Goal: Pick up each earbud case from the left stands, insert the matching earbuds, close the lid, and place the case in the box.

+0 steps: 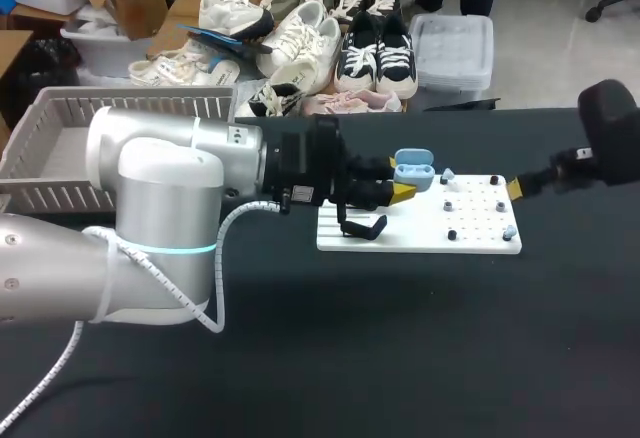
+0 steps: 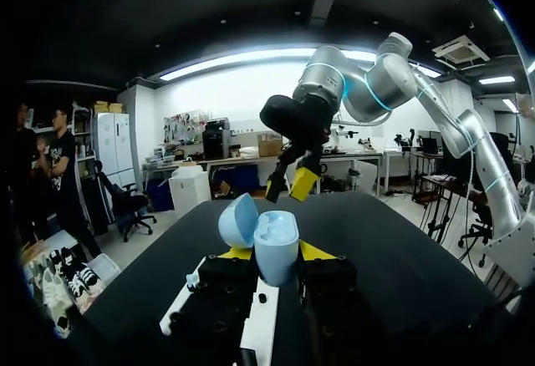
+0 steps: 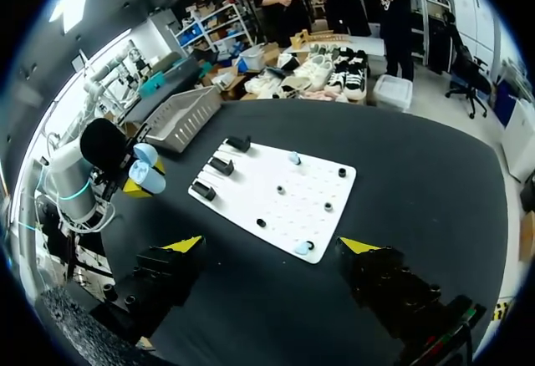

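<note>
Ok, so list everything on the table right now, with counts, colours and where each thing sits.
table: one, black, under everything
board: one, white, mid-table
stands: three, black, board's end nearest the basket
pegs: several, black, board's other end
earbuds: two, light blue, among the pegs, far apart
earbud case: one, light blue, lid open, above the board
basket: one, pale grey, far left
left tool: shut on the case
right tool: open, off the board's peg end

White pegboard (image 1: 420, 240) on black table (image 1: 420, 348)
</note>
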Robot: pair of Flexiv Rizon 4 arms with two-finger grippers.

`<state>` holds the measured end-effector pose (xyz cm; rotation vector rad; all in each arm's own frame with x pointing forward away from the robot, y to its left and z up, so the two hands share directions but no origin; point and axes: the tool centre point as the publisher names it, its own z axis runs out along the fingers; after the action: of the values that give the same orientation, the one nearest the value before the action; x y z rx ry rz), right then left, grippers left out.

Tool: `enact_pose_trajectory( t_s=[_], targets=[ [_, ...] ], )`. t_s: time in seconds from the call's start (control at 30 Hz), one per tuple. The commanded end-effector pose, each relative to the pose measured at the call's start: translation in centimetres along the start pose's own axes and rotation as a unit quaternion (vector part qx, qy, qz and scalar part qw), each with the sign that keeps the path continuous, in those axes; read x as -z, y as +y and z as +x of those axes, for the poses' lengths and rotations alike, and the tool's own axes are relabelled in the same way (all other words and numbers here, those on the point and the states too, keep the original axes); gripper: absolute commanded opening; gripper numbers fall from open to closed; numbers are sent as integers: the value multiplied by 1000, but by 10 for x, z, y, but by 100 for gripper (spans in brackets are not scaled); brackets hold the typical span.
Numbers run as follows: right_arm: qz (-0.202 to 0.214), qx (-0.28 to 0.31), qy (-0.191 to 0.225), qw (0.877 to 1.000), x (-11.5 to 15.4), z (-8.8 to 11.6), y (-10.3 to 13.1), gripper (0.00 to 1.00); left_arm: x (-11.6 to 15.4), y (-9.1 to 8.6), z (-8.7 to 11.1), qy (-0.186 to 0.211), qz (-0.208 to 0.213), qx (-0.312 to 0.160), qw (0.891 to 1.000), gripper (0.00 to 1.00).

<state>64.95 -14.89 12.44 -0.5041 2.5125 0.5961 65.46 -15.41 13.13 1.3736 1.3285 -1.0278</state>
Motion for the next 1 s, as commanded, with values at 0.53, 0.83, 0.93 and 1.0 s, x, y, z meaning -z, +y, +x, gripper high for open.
enact_pose_trajectory(
  t_s=[0.53,0.83,0.93,1.0],
  targets=[
    [151,162,113,969,-18,12,-19,100,-1,-1,0,0,-4,0,1000,0],
    [149,180,115,966,-42,29,-32,100,-1,-1,0,0,-4,0,1000,0],
    [147,185,120,964,-50,33,-37,100,-1,-1,0,0,-4,0,1000,0],
    [162,194,128,959,-56,35,-38,100,-1,-1,0,0,-4,0,1000,0]
  ],
)
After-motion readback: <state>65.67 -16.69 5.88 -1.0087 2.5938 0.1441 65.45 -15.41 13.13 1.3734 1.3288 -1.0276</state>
